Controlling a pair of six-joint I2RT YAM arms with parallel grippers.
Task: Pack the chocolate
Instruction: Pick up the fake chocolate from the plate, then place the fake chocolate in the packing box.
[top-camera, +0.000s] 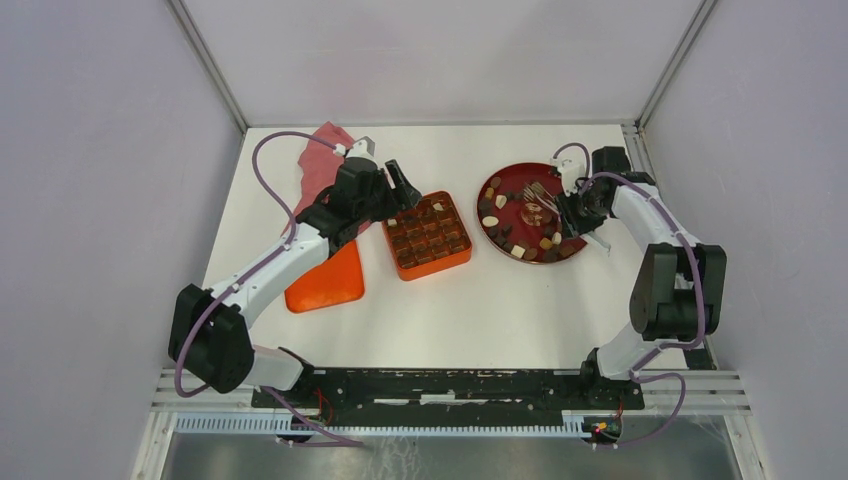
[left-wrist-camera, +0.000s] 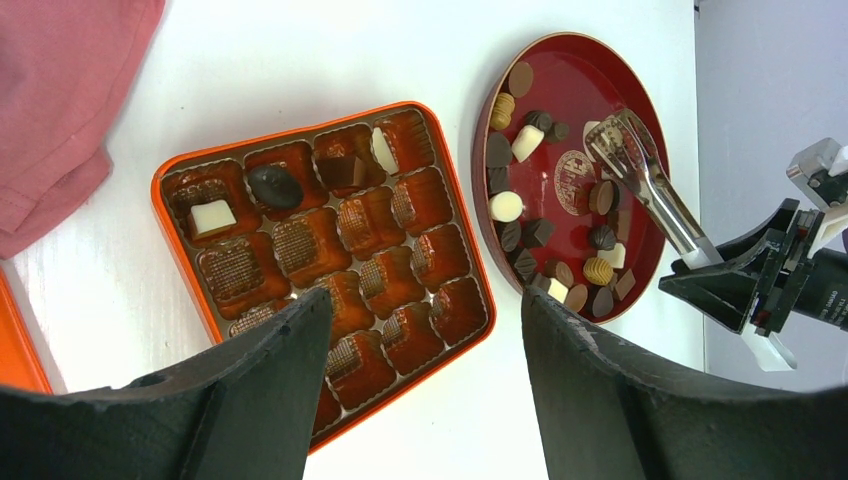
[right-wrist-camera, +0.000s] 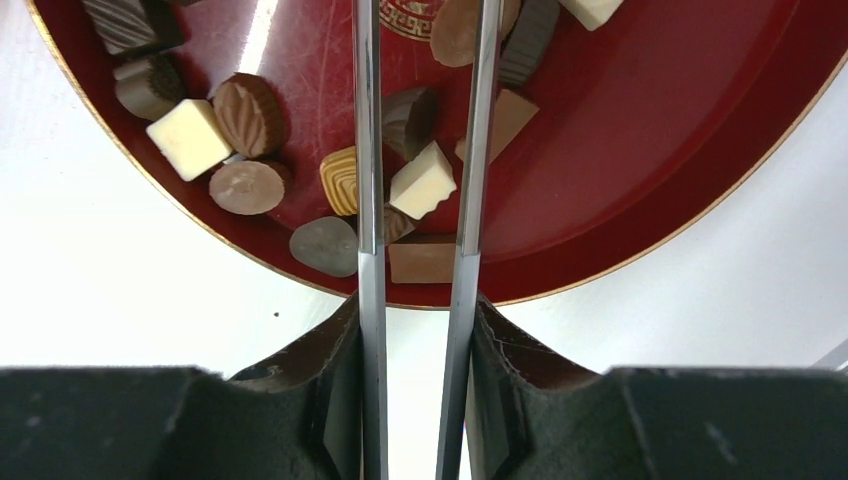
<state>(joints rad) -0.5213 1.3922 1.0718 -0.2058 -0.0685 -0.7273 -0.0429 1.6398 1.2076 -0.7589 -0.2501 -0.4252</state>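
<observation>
Several pieces of chocolate (top-camera: 490, 220), dark, light brown and cream, lie on the dark red plate (top-camera: 515, 185). My right gripper (right-wrist-camera: 418, 320) is shut on metal tongs (right-wrist-camera: 368, 150), whose two arms reach over the plate on either side of a cream piece (right-wrist-camera: 423, 182) and a dark piece (right-wrist-camera: 408, 108). The tongs' tips are out of the wrist view. The orange gridded box (left-wrist-camera: 330, 250) holds a dark oval (left-wrist-camera: 274, 186), a white square (left-wrist-camera: 212, 217) and two more pieces at its far side. My left gripper (left-wrist-camera: 425, 310) hovers open over the box's far left corner, holding nothing.
A red cloth (top-camera: 320, 165) lies at the back left. An orange lid (top-camera: 328, 280) rests under the left arm beside the box. Grey walls close in the table on the left, right and back.
</observation>
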